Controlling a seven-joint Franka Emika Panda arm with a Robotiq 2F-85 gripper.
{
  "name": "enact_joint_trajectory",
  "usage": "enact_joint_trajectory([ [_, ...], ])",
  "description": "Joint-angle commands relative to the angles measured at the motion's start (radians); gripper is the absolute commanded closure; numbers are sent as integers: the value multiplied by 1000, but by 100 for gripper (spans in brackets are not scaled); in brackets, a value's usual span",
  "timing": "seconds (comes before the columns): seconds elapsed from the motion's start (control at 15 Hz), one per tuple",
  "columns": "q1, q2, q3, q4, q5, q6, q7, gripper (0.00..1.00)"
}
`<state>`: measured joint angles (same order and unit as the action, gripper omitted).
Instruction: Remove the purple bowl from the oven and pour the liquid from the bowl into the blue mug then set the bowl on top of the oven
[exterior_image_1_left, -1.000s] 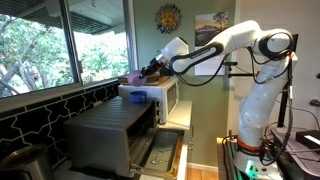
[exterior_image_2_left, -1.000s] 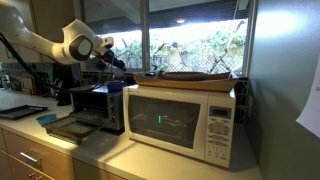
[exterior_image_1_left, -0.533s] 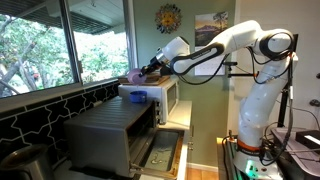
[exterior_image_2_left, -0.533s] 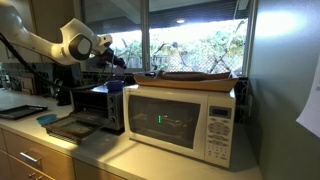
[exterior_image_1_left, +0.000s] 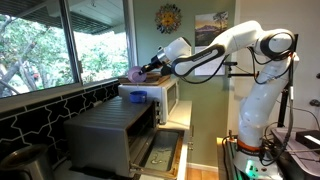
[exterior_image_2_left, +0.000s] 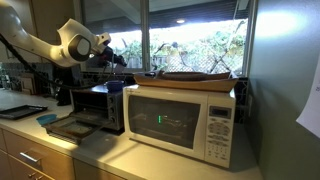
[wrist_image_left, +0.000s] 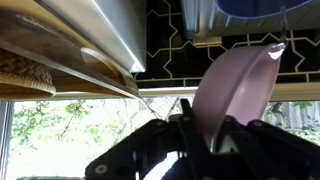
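Wrist view, which stands upside down: nearest is the hand (wrist_image_left: 200, 128). It is closed firmly on the rim of the purple bowl (wrist_image_left: 236, 88), with the wall of the bowl pinched between its fingers. The bowl is tipped steeply. Just beyond its free rim, at the top edge of the picture, is the blue mug (wrist_image_left: 265, 6), so in truth the mug is under the bowl. I cannot make out any stream of liquid, and only part of the inside of the bowl is shown.

In an exterior view the oven (exterior_image_1_left: 105, 135) is nearest, at the near end of the surface (exterior_image_2_left: 112, 150) along its window-side edge, and its door (exterior_image_1_left: 160, 155) hangs open. Behind it stands a white oven (exterior_image_1_left: 160, 100). The mug is on top of the grey oven, close to the far edge of the top. The bowl is held in the air just above the mug and does not touch it.

Against one second ago almost nothing has moved. The hand keeps its place over the mug, and the wrist seems only a little more rolled. I judge that the pouring is going on or near its end. The removal from the oven is done, and setting the bowl on top of the grey oven is still left.
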<state>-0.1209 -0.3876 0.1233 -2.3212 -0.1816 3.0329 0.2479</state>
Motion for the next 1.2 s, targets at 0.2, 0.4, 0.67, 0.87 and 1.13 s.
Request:
enact_joint_trajectory([
  [0.2,-17,-25,10,-42,-28,59,-28,96],
  [0.4,-17,-24,10,-40,-25,63,-38,96],
  [0.67,-11,-25,4,-32,0,14,-21,96],
  [0.87,37,-26,-24,-25,54,-36,-14,96],
  [1.13,85,-39,-43,-6,182,-156,-11,96],
])
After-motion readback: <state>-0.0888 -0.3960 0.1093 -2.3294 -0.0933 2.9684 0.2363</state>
